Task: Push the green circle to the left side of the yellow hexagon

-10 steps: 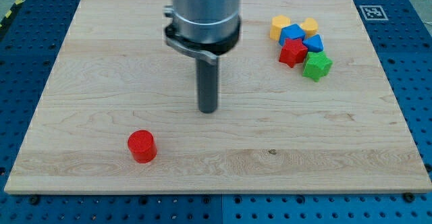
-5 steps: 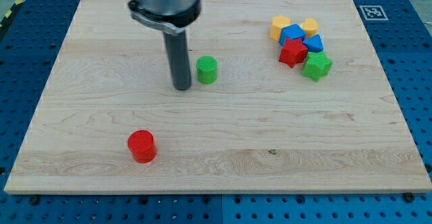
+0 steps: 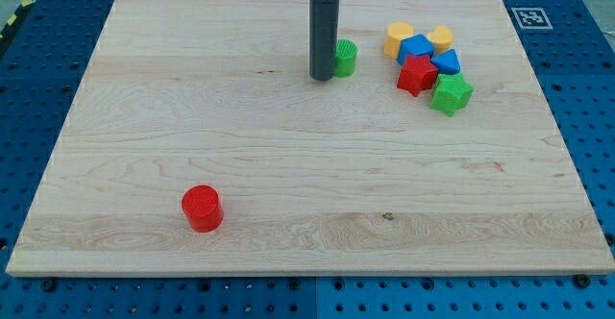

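The green circle [image 3: 345, 58] sits on the wooden board in the upper middle of the view, partly hidden by my rod. My tip [image 3: 322, 76] touches the board right against the circle's left side. The yellow hexagon [image 3: 399, 37] lies to the circle's right and slightly higher, at the upper left of a cluster of blocks, about a block's width away from the circle.
The cluster holds a blue block [image 3: 417, 48], a second yellow block [image 3: 441, 37], a blue triangle-like block [image 3: 446, 62], a red star [image 3: 417, 74] and a green star [image 3: 451, 93]. A red circle [image 3: 202, 208] stands at the view's lower left. The board [image 3: 288, 184] lies on a blue perforated table.
My rod moved from the middle of the board to the left, then up and right. The green circle slid up and right with it, towards the yellow hexagon.
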Available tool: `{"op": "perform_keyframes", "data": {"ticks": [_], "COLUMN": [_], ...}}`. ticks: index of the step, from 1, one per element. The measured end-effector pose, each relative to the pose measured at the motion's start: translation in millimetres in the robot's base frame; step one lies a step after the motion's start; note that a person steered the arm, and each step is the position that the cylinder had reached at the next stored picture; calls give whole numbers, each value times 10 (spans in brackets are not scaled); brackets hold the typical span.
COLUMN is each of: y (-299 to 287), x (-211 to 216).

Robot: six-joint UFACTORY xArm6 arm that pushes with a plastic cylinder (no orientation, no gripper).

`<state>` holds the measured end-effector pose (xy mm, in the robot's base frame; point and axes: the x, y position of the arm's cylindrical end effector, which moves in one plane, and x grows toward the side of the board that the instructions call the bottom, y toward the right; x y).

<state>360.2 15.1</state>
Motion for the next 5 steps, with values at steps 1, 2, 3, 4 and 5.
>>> {"op": "perform_keyframes", "data": {"ticks": [1,2,3,4,5], "y": [-180,-27,65,-147,-90], "x": [-8,-252,-344,-238,-77]}}
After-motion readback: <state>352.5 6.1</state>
